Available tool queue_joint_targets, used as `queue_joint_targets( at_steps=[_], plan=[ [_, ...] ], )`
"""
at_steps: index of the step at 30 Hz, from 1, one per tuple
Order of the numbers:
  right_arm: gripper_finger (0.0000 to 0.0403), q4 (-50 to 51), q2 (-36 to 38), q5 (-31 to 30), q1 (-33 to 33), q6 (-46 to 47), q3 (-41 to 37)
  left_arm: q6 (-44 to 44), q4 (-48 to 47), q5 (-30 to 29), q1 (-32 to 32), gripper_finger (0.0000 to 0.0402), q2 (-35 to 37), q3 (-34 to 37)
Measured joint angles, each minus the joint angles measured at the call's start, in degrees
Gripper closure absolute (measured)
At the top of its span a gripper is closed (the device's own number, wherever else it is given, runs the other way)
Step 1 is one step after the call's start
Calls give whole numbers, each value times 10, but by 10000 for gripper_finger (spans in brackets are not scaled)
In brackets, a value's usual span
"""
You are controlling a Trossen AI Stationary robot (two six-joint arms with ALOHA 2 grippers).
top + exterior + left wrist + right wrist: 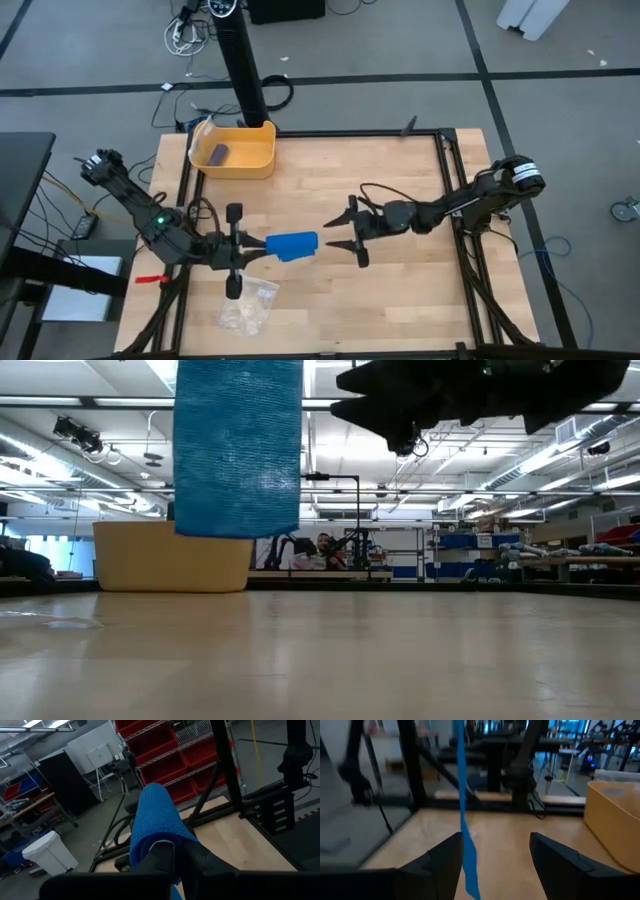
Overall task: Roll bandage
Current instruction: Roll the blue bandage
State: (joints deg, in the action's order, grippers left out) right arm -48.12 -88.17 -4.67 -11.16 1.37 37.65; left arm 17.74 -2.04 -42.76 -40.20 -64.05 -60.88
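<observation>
- The bright blue soft fabric bandage (293, 245) is clamped by the left pincer (240, 250), lifted above the wooden desk (400, 180).
- Bare desk is seen beneath; its long axis is pointed toward the released right pincer (352, 238), just apart.

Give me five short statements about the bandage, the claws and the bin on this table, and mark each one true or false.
1. The left claw holds the blue bandage. True.
2. The bandage lies flat on the table. False: in the low view it hangs in the air, clear of the wood.
3. The right claw is shut on the bandage. False: it is open, with the strip hanging just beside one finger, ungripped.
4. The yellow bin holds a small dark block. True.
5. The clear plastic bag is inside the bin. False: it lies on the table near the left claw.
</observation>
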Motion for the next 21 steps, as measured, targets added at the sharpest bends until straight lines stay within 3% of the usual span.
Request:
queue_joint_targets(
  at_steps=[5,9,16,21],
  plan=[
    [170,-38,-37,7,1,31,11,1,-8,1,16,383,0,-13],
    [161,-42,-79,50,1,44,44,3,-27,1,21,383,0,-26],
    [154,-56,-161,45,3,46,100,15,-24,2,27,383,0,-33],
    [171,-66,-200,45,3,53,128,34,-12,1,27,383,1,-33]
  ],
)
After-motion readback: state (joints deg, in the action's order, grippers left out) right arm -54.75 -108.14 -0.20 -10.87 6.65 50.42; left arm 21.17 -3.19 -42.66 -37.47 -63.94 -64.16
